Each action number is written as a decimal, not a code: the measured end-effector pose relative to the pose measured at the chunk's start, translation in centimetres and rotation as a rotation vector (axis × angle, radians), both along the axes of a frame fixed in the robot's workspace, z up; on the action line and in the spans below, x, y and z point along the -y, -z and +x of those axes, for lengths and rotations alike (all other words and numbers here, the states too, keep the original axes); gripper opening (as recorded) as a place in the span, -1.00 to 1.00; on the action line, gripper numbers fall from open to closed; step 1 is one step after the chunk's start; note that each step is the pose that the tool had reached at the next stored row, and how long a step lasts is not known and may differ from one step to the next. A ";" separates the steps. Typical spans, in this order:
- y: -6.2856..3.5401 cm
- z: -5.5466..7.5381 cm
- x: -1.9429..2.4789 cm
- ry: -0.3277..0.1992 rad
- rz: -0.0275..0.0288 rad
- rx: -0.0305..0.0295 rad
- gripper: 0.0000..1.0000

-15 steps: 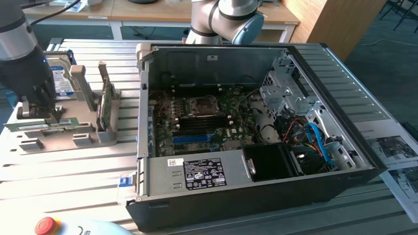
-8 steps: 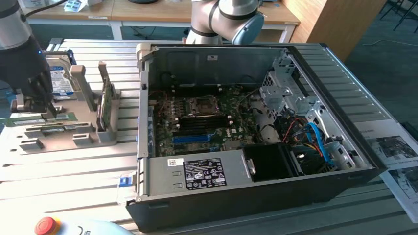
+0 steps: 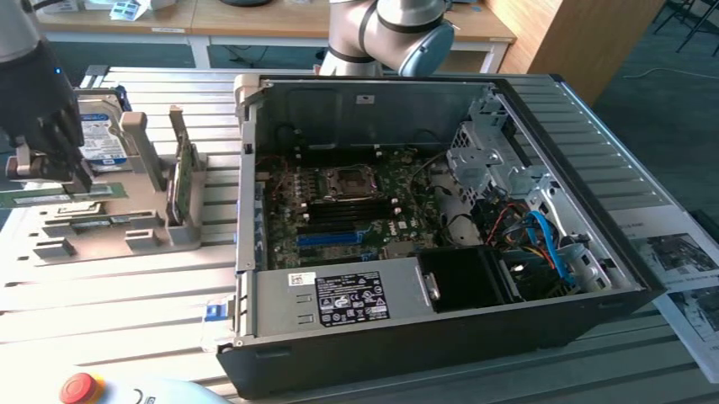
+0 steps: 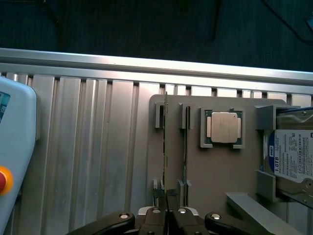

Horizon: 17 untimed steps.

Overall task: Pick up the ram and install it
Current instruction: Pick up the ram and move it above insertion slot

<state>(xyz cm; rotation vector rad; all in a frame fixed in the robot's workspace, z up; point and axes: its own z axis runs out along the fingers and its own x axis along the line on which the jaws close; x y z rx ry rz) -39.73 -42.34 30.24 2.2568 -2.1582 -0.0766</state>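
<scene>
The ram [image 4: 165, 147] is a thin green stick seen edge-on, running out from between my fingertips over the grey holder plate [image 4: 215, 186]. My gripper [image 4: 167, 215] is shut on it nearer the middle. In the exterior view the gripper [image 3: 79, 183] hangs over the holder at the far left, with the ram [image 3: 45, 199] lying level in its fingers just above the plate. A second thin stick [image 4: 185, 147] rests in the neighbouring slot. The open computer case [image 3: 629, 261] lies to the exterior view's right, its motherboard [image 3: 359, 198] exposed.
On the holder [image 3: 113, 240] stand a larger green card on edge [image 3: 185, 181], a blue-labelled hard drive [image 3: 99, 135] and a processor [image 4: 224, 127]. A pendant with a red button [image 4: 2, 178] lies on the slatted table [image 4: 88, 147]. Papers [image 3: 685, 261] lie beside the case.
</scene>
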 end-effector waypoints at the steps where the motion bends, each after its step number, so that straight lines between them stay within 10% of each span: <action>1: -0.24 0.0 0.00 0.000 0.0000 0.0000 -0.76; 17: -4.47 0.0 0.00 0.000 0.0000 -0.0010 -0.76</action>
